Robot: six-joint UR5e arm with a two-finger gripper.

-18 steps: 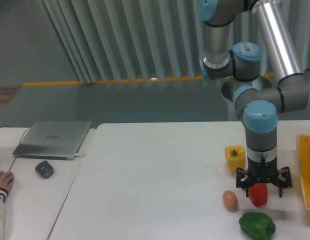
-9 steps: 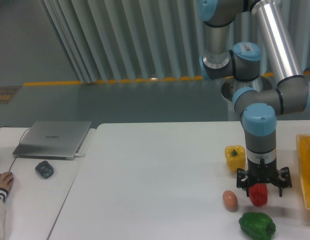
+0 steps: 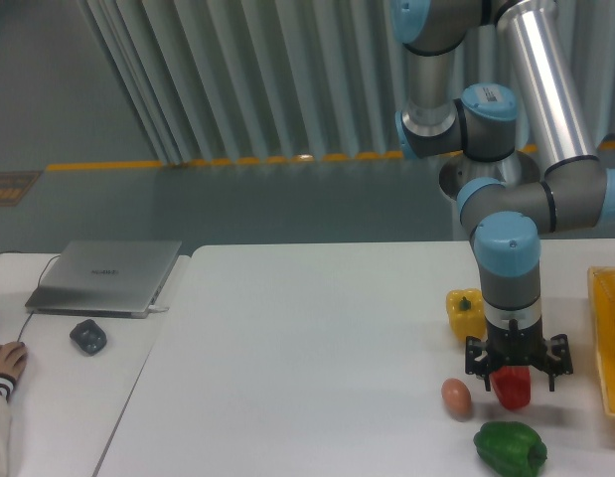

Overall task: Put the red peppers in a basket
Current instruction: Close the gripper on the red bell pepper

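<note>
Red and glossy, the pepper sits low on the white table, its top hidden inside the black gripper, whose fingers stand on both sides of it; they are open and do not clench it. From the pepper, a brown egg lies at nine o'clock, a green pepper at six, a yellow pepper at eleven, and the orange basket at three, well apart.
</note>
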